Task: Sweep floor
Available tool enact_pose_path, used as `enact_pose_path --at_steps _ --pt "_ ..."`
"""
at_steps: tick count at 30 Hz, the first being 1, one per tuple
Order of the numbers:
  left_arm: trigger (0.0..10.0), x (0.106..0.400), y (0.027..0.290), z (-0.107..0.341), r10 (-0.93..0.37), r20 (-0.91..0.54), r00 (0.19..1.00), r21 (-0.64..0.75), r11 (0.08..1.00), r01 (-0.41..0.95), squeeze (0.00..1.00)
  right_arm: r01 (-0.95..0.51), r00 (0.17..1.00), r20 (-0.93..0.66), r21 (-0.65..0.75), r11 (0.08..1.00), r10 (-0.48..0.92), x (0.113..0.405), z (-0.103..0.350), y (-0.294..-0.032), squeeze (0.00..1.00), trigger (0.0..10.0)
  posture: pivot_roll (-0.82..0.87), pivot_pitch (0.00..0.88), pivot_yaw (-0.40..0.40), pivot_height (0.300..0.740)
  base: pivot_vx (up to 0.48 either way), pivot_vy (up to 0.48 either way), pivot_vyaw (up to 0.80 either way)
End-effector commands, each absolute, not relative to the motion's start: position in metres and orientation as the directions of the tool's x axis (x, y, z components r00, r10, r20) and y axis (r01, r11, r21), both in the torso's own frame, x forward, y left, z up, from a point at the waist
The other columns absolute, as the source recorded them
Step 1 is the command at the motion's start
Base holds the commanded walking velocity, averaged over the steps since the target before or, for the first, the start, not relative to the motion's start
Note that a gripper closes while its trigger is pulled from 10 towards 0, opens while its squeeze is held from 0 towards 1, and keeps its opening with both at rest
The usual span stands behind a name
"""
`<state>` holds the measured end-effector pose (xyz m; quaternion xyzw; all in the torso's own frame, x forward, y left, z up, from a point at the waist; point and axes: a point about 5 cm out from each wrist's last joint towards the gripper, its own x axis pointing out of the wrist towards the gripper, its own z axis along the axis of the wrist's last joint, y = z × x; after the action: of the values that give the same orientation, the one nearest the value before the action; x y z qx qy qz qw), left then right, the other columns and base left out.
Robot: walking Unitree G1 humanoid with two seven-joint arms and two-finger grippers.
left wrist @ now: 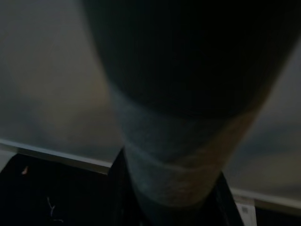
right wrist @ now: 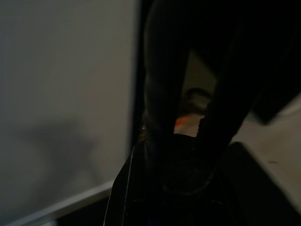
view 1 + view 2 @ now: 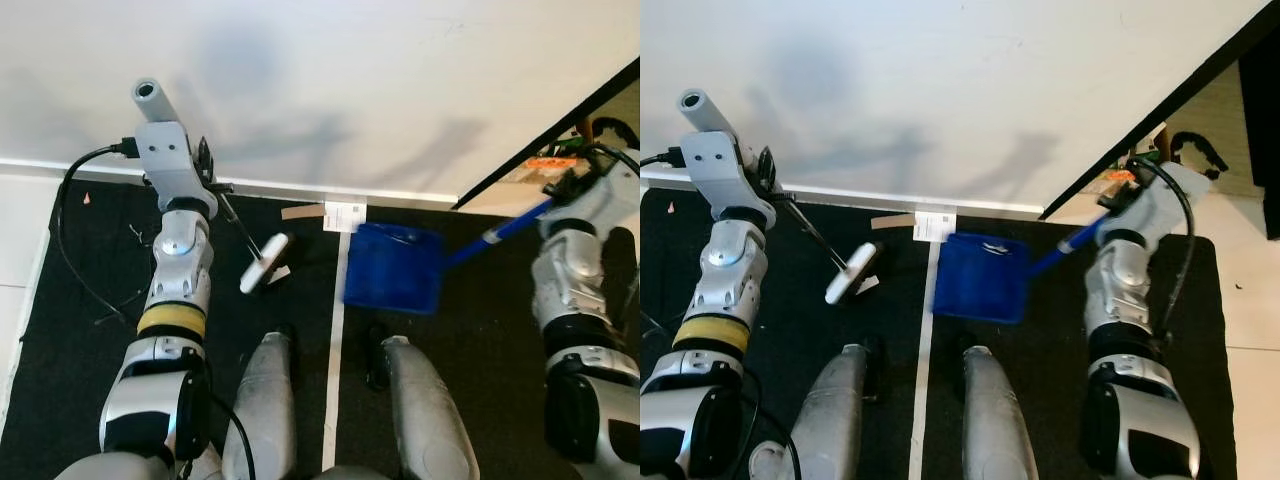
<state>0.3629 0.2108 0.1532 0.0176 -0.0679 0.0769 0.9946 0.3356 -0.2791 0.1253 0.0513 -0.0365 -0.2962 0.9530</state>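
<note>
Down on the black floor mat (image 3: 90, 330), right at the foot of the white wall (image 3: 330, 90), both arms are up and working. Left end effector (image 3: 208, 172) is clamped on the thin dark handle of the small broom (image 3: 264, 262), whose pale head hangs down and inward from it, low over the mat. Right end effector (image 3: 1118, 205) grips the blue handle of the blue dustpan (image 3: 983, 276); the pan sits out at the far end of that handle, toward the robot's middle, its mouth facing the broom. That pairing looks deliberate: brush on one side, pan on the other, so anything swept travels the short gap between them. Scraps to go for: a brown paper strip (image 3: 302, 212) and a white printed label (image 3: 344, 216) lie by the baseboard, beyond the broom head and just past the pan's far edge. White floor tape (image 3: 336, 340) runs between the robot's feet. My read: the broom needs to reach behind those scraps and draw them toward the pan.
</note>
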Motion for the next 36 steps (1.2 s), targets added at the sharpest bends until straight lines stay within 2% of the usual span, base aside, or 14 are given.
enact_pose_path --at_steps 1,6,12,16,17,23,28,32,35,36 --pt "10.0 0.363 0.211 0.148 0.148 0.11 0.983 0.063 0.986 -0.155 0.0 0.613 0.79 0.005 0.036 0.79 -0.613 0.328 0.117 -0.289 0.0 10.0 -0.04 0.283 -0.012 0.74 0.0 0.0 0.0" --pt "10.0 0.366 0.204 0.151 0.102 0.126 0.987 0.107 0.987 -0.116 0.0 0.609 0.784 0.079 0.093 0.788 -0.615 0.333 0.132 -0.293 0.0 10.0 -0.04 0.293 -0.003 0.74 0.0 0.0 0.0" --pt "10.0 0.364 0.205 0.143 0.166 0.14 0.976 0.097 0.979 -0.18 0.0 0.51 0.847 0.067 0.178 0.841 -0.528 0.34 0.121 -0.269 0.0 10.0 0.0 0.321 0.014 0.74 0.0 0.0 0.0" --pt "10.0 0.365 0.205 0.143 0.174 0.143 0.974 0.103 0.976 -0.19 0.0 0.5 0.853 0.054 0.203 0.842 -0.52 0.341 0.119 -0.266 0.0 10.0 0.0 0.341 0.016 0.74 0.0 0.0 0.0" --pt "10.0 0.367 0.206 0.148 0.188 0.164 0.968 0.092 0.974 -0.205 0.0 0.473 0.864 0.025 0.298 0.829 -0.502 0.344 0.116 -0.26 0.0 10.0 0.0 0.366 0.027 0.74 0.0 0.0 0.0" --pt "10.0 0.373 0.208 0.159 0.167 0.199 0.966 0.104 0.976 -0.19 0.0 0.446 0.873 -0.013 0.426 0.787 -0.488 0.352 0.117 -0.251 0.0 10.0 0.01 0.386 0.031 0.74 0.0 0.0 0.0" --pt "10.0 0.376 0.212 0.165 0.178 0.208 0.962 0.102 0.974 -0.203 0.0 0.438 0.848 -0.014 0.583 0.684 -0.53 0.363 0.134 -0.25 0.0 10.0 0.01 0.404 0.04 0.74 0.0 0.0 0.0" --pt "10.0 0.376 0.211 0.163 0.183 0.208 0.961 0.101 0.973 -0.208 0.0 0.46 0.834 -0.009 0.562 0.687 -0.551 0.366 0.141 -0.252 0.0 10.0 0.01 0.407 0.037 0.74 0.0 0.0 0.0" --pt "10.0 0.375 0.21 0.159 0.178 0.202 0.963 0.124 0.971 -0.206 0.0 0.489 0.843 -0.015 0.441 0.753 -0.538 0.367 0.138 -0.249 0.0 10.0 0.01 0.408 0.031 0.74 0.0 0.0 0.0" --pt "10.0 0.375 0.21 0.159 0.178 0.202 0.963 0.124 0.971 -0.206 0.0 0.489 0.843 -0.015 0.441 0.753 -0.538 0.367 0.138 -0.249 0.0 10.0 0.01 0.408 0.031 0.74 0.0 0.0 0.0"
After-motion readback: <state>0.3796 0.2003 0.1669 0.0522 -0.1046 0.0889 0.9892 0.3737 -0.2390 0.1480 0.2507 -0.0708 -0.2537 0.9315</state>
